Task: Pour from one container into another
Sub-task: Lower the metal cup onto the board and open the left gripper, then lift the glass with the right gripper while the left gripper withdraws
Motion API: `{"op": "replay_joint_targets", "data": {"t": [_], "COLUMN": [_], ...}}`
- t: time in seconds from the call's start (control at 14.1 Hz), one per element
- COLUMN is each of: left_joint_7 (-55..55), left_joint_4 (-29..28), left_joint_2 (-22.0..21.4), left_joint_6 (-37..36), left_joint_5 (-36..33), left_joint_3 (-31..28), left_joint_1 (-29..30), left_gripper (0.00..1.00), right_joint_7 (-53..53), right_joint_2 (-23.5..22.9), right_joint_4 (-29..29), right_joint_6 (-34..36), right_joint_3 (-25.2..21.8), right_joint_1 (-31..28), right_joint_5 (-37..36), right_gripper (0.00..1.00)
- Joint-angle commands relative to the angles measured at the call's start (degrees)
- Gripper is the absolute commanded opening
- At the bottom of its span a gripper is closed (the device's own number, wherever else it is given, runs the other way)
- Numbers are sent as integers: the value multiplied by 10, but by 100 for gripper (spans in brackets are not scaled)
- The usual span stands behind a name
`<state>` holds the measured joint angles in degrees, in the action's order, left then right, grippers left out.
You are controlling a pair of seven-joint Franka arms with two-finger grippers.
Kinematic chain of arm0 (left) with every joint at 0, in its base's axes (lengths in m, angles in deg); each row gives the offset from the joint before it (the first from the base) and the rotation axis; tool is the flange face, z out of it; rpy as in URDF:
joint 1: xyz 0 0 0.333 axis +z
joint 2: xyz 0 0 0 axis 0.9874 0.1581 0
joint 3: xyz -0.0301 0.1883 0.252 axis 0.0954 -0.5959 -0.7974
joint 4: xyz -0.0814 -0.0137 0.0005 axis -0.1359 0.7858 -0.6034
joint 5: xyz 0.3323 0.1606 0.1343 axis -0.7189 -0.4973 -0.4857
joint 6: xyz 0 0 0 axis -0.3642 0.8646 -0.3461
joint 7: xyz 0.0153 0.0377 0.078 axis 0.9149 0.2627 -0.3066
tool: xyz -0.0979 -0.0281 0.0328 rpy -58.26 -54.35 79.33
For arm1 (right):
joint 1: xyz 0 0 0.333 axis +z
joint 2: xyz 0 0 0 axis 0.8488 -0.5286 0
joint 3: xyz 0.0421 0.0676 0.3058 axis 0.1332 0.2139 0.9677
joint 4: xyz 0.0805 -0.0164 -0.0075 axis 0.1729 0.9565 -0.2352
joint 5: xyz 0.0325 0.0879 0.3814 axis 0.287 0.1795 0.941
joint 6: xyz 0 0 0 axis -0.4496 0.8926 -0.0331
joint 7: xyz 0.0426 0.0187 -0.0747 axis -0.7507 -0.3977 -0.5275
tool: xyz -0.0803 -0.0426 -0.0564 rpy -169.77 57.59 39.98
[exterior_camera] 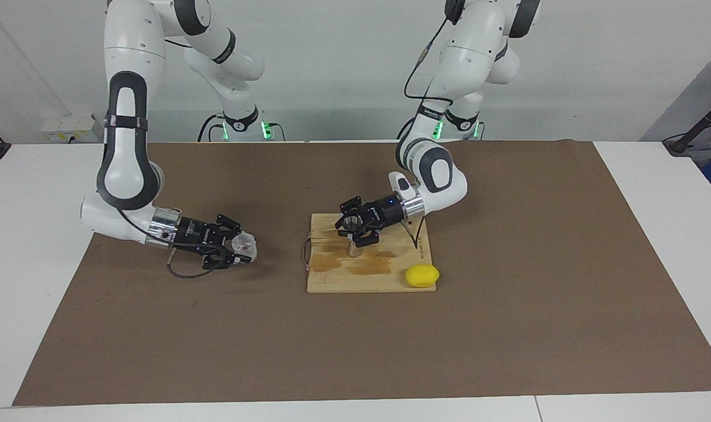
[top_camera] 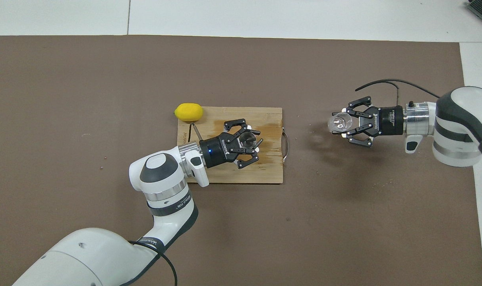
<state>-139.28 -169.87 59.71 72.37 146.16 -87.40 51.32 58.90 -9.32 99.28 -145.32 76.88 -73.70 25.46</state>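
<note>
On the wooden board [exterior_camera: 332, 281] the left gripper [exterior_camera: 351, 227] is clamped on the steel jigger [exterior_camera: 353, 248], standing upright, while over the brown mat toward the right arm's end the right gripper [exterior_camera: 236, 249] grips the clear glass cup [exterior_camera: 243, 245]; the jigger seems set in place, so the left gripper must next open and let go of it while the cup stays held.

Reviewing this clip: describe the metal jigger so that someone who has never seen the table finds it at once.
Start at the wooden cutting board in the middle of the brown mat. The jigger stands upright on it, gripped by the left gripper. Its silver hourglass shape sets it apart from the lemon at the board's corner.
</note>
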Motion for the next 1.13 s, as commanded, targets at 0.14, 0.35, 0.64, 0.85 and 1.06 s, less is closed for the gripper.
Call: {"op": "replay_joint_targets", "data": {"t": [0.14,0.35,0.64,0.85,1.06], "left_joint_7": [-15,-15,-14,-13,-13], "left_joint_4": [7,7,7,7,0], "left_joint_2": [4,4,4,4,1], "left_joint_6": [8,9,3,-11,-36], "left_joint_5": [14,15,15,13,9], "left_joint_3": [-5,-5,-5,-5,-6], "left_joint_1": [-9,-8,-3,1,16], "left_gripper": [44,99,99,99,99], "right_joint_7": [11,10,11,11,14], "right_joint_2": [11,11,11,11,20], "right_joint_4": [10,9,9,8,7], "right_joint_6": [-8,-8,-8,-5,-6], "right_joint_3": [5,5,7,7,16], "right_joint_1": [-4,-3,-3,-3,-3], "right_joint_5": [15,15,16,25,30], "right_gripper": [0,0,0,0,0]}}
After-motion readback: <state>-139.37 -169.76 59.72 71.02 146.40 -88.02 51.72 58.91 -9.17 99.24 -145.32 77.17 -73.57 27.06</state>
